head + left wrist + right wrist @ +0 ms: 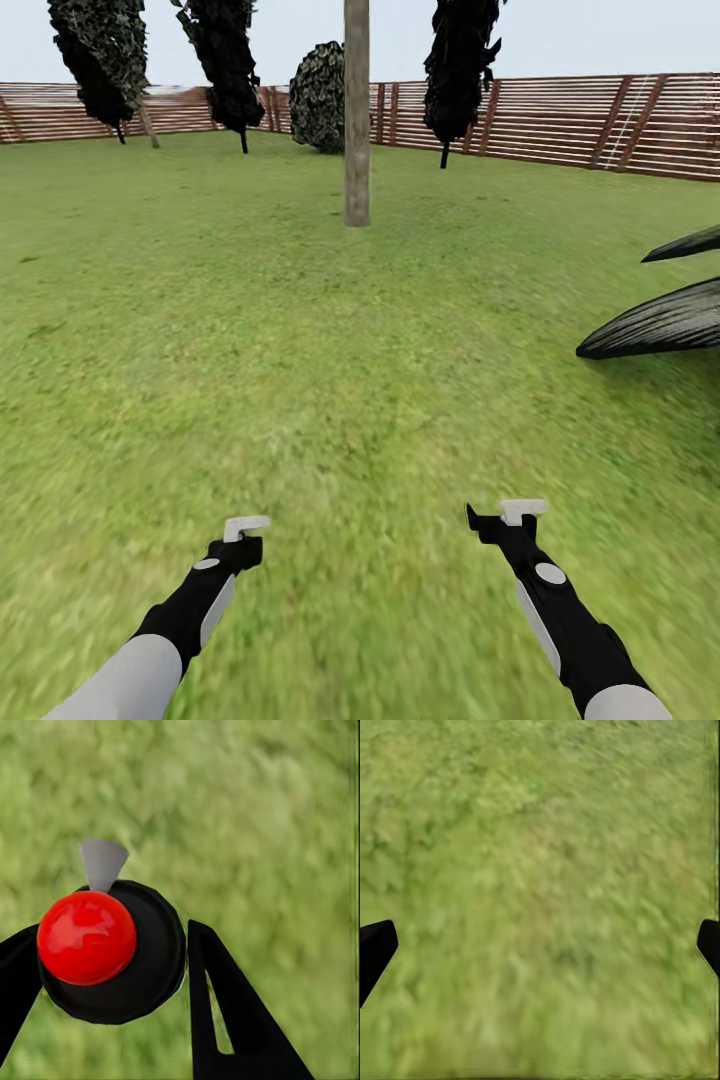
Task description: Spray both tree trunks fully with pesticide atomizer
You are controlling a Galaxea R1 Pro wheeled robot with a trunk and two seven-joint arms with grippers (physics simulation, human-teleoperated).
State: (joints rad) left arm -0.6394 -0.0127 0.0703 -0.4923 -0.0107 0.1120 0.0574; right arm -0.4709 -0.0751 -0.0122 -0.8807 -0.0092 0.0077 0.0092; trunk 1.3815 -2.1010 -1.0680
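Observation:
The pesticide atomizer [146, 971], a round black body with a red knob and a grey nozzle, sits between the fingers of my left gripper [112, 937], which is shut on it. In the head view the left gripper [240, 545] hangs low over the grass at the lower left. My right gripper [505, 520] hangs at the lower right, and the right wrist view shows the right gripper [540, 941] open over bare grass. A pale grey-brown tree trunk [356, 110] stands straight ahead, far off. A second tree with a pale trunk [149, 126] stands at the far left by the fence.
Two all-black trees [226, 60] [460, 60] and a round bush [318, 96] stand before the brown slat fence [600, 120]. Large dark leaves [655, 325] reach in from the right. Green lawn [300, 330] stretches between me and the trunk.

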